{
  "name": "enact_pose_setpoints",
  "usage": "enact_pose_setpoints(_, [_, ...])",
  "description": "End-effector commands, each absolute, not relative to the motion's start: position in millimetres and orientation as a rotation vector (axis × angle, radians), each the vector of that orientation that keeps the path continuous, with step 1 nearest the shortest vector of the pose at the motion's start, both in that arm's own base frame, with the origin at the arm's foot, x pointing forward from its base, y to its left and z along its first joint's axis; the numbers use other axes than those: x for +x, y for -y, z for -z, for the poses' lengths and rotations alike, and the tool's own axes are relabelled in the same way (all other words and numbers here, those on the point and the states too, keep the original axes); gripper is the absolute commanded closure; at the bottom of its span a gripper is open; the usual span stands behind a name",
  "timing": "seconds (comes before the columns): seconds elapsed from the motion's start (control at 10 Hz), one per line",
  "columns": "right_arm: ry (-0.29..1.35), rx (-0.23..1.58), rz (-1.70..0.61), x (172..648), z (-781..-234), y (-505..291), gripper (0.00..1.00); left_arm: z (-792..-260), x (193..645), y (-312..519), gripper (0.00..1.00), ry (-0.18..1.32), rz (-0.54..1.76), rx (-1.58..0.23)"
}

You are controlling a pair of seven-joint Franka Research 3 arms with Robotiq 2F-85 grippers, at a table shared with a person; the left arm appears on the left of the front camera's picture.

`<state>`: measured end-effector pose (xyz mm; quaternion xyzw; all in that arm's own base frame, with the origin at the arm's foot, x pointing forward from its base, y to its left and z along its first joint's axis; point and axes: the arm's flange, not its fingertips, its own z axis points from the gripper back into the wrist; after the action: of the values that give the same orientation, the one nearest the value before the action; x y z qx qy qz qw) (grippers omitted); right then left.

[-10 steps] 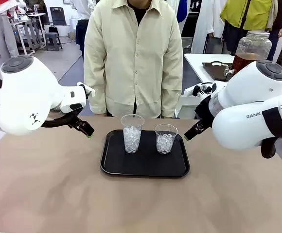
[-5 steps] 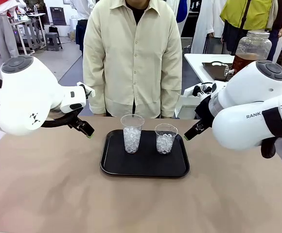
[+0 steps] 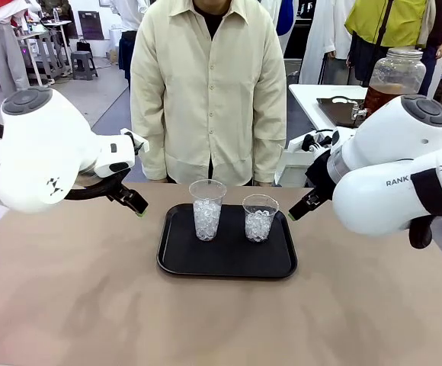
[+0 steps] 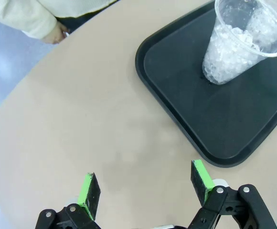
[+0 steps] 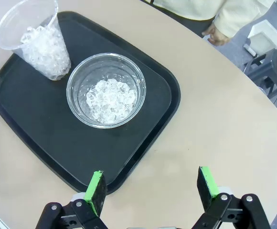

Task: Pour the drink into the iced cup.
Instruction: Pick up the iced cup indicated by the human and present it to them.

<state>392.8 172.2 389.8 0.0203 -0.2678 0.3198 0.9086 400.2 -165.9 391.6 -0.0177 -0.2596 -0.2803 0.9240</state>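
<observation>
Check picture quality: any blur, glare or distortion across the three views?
Front view: sharp and evenly lit, only a faint shadow around the tray. Left wrist view: table edge looks bowed by the wide lens; cup cropped at the top. Right wrist view: crisp, mild sheen on the tray, no glare.

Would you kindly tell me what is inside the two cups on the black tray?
Both the taller cup and the shorter cup hold ice, with no liquid visible. The tray beneath their bases is bare.
</observation>
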Motion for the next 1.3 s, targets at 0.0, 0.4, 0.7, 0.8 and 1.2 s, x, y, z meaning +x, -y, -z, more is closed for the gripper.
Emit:
enact_pose_setpoints(0.0, [0.541, 0.095, -0.641, 394.8, -402.5, -170.1, 0.00, -414.9, 400.6, 167.2, 0.00, 0.560, 0.580, -0.036])
enact_pose_setpoints(0.4, [0.531, 0.381, -0.519, 401.3, -468.6, -143.5, 0.00, -488.7, 421.7, 168.8, 0.00, 0.615, 0.451, -0.171])
enact_pose_setpoints(0.7, [0.496, 0.663, -0.366, 408.0, -482.6, -108.2, 0.00, -495.8, 435.4, 144.1, 0.00, 0.583, 0.240, -0.462])
enact_pose_setpoints(0.8, [0.481, 0.754, -0.320, 412.1, -478.2, -95.4, 0.00, -491.7, 437.8, 135.1, 0.00, 0.570, 0.193, -0.540])
enact_pose_setpoints(1.2, [0.397, 0.957, -0.279, 427.0, -449.7, -70.3, 0.00, -466.1, 446.9, 112.0, 0.00, 0.519, 0.098, -0.690])
